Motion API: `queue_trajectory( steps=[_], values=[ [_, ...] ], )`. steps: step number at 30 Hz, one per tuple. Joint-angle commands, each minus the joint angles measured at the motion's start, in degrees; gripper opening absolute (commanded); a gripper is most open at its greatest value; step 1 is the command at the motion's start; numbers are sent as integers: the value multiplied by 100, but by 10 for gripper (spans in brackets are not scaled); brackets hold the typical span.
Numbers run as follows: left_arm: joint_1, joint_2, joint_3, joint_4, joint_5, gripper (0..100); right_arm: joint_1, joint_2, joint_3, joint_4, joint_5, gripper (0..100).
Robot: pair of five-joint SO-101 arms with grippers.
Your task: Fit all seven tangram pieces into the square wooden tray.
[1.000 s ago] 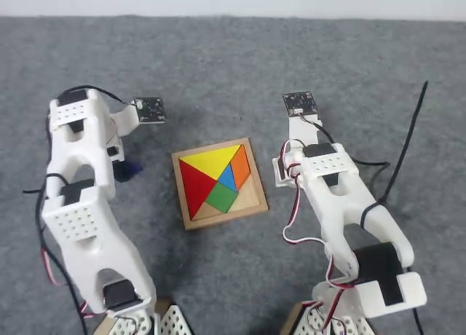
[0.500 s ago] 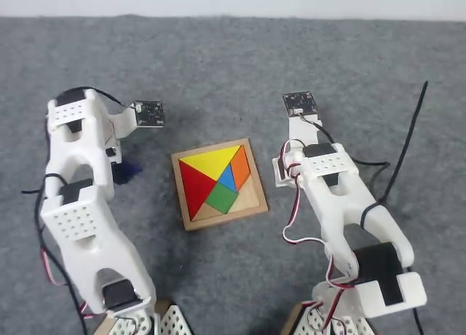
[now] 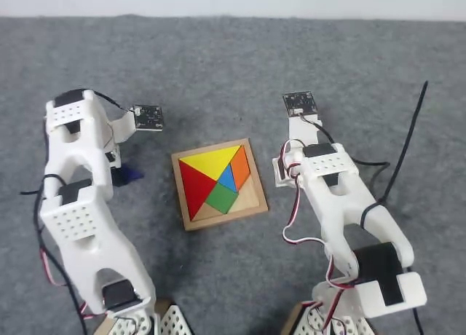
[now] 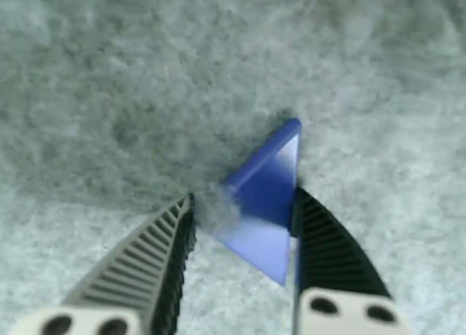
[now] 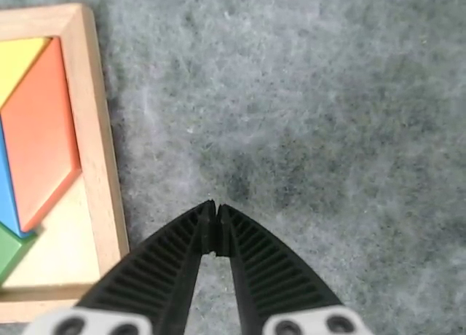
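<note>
1 wooden tray (image 3: 253, 197), 5 pieces (image 3: 217, 180) inside | 1 blue triangle (image 4: 266, 196) on carpet (image 3: 291, 58) | left gripper (image 4: 244, 195) low, closed on it | right gripper (image 5: 217, 207) closed, empty, beside tray

The bench (image 3: 218, 58) is covered in rough felt; the tray (image 3: 249, 196) is made of smooth wood; the blue triangle (image 4: 263, 189) is finished glossy.

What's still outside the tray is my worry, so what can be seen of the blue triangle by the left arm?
The blue triangle is a flat, smooth, dark blue piece with a slightly glossy face. It sits on the grey carpet inside the left gripper, against both fingers. From above it peeks out beside the left arm, outside the wooden tray.
</note>
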Motion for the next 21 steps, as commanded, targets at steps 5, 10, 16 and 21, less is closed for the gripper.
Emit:
queue_trajectory(
  steps=[5, 10, 16, 21],
  values=[
    [-114, -53, 13, 607, -105, 141, -48, -48, -44, -92, 105, 9],
    [-35, -53, 13, 818, -105, 118, -48, -48, -44, -92, 105, 9],
    [26, -53, 13, 826, -105, 115, -48, -48, -44, -92, 105, 9],
    [9, -220, 48, 897, -105, 115, -48, -48, -44, -92, 105, 9]
  ],
)
